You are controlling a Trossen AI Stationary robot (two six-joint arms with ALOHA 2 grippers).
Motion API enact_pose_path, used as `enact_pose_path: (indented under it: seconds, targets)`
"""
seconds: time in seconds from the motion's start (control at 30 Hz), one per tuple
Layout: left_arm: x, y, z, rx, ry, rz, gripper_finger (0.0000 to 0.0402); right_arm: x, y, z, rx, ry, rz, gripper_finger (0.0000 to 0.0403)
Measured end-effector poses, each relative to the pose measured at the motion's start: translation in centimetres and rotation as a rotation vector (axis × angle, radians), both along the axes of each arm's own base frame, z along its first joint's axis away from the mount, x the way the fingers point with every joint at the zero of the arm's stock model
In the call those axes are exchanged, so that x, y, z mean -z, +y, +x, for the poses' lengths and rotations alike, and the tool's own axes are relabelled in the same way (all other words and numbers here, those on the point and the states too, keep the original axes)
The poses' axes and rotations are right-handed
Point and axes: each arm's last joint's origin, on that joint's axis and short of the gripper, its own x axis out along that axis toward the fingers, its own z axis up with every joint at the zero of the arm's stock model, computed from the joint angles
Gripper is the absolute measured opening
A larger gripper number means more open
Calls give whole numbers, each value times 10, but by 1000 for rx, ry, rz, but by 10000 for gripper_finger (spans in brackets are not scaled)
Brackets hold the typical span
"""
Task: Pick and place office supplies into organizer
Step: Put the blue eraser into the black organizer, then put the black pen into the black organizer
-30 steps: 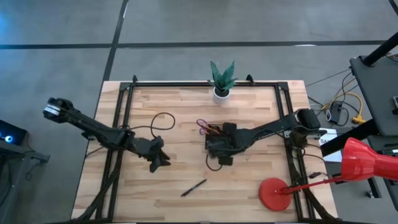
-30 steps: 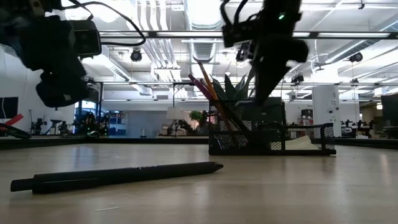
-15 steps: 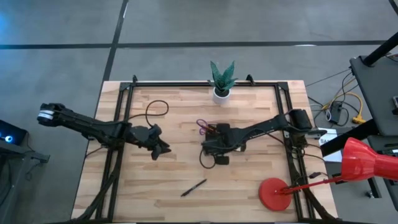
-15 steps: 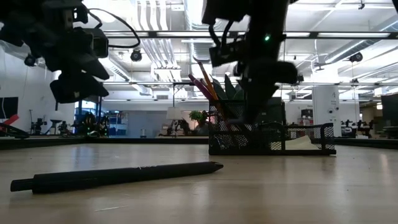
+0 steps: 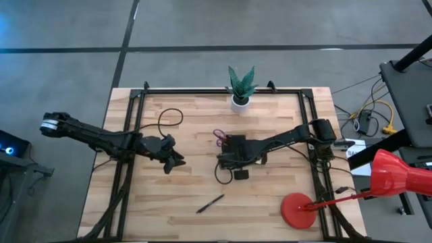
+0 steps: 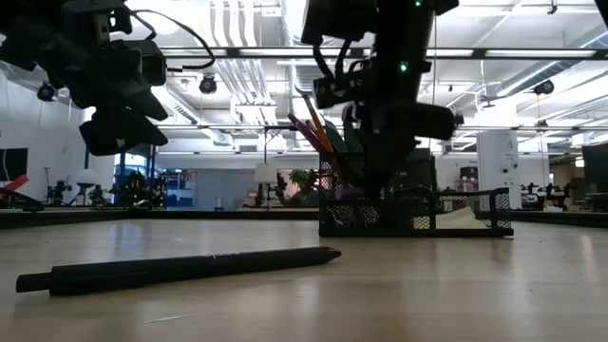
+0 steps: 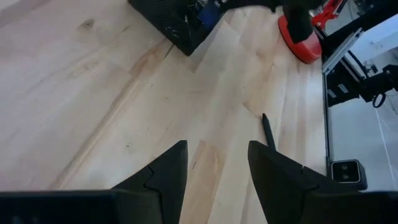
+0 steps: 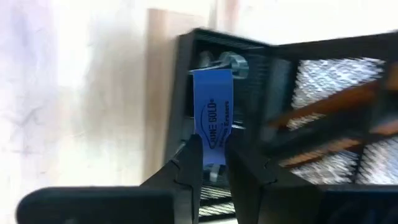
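Observation:
The black mesh organizer [image 5: 237,151] stands mid-table, with pens and purple-handled scissors [image 5: 219,137] sticking out of its far part. My right gripper [image 8: 212,163] hangs over the organizer's [image 8: 186,81] left end, shut on a small blue eraser-like block [image 8: 212,109] with printed lettering. To the organizer's left, my left gripper [image 5: 177,163] hovers above bare wood, its fingers [image 7: 166,175] open and holding nothing. A black pen [image 5: 210,203] lies flat on the table near the front edge and also shows in the low view [image 6: 180,269] and the left wrist view [image 7: 268,132]. My right gripper pinches the blue block between its two fingers at the end nearest the wrist [image 8: 212,142]. The fingers come from above, pointing steeply down. The block sticks out past the fingertips, over the organizer's end compartment. Whether its free end touches the mesh, I cannot tell.
A potted green plant [image 5: 241,89] stands at the far edge behind the organizer. A red lamp's round base [image 5: 297,210] sits at the near right corner. Black frame rails [image 5: 131,135] run along the table's sides. Bare wood lies between my left gripper and the pen.
My right gripper has moved toward the table's left edge and down over the organizer's left end, rolling its wrist, still shut on the blue block. My left gripper has drawn back a little toward the far edge, still open.

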Motion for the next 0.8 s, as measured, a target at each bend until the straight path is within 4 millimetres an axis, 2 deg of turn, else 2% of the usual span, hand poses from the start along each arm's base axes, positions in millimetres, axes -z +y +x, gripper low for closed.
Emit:
enact_pose_path:
  seconds: [0.3, 0.53, 0.8]
  targets:
    - [1, 1, 0, -1, 4, 6, 154, 14, 0, 3, -18, 39, -9, 98]
    - [2, 1, 1, -1, 8, 7, 154, -4, 0, 5, 37, -26, 4, 136]
    - [4, 1, 2, -2, 18, 8, 154, -25, 5, 4, 91, -64, 52, 154]
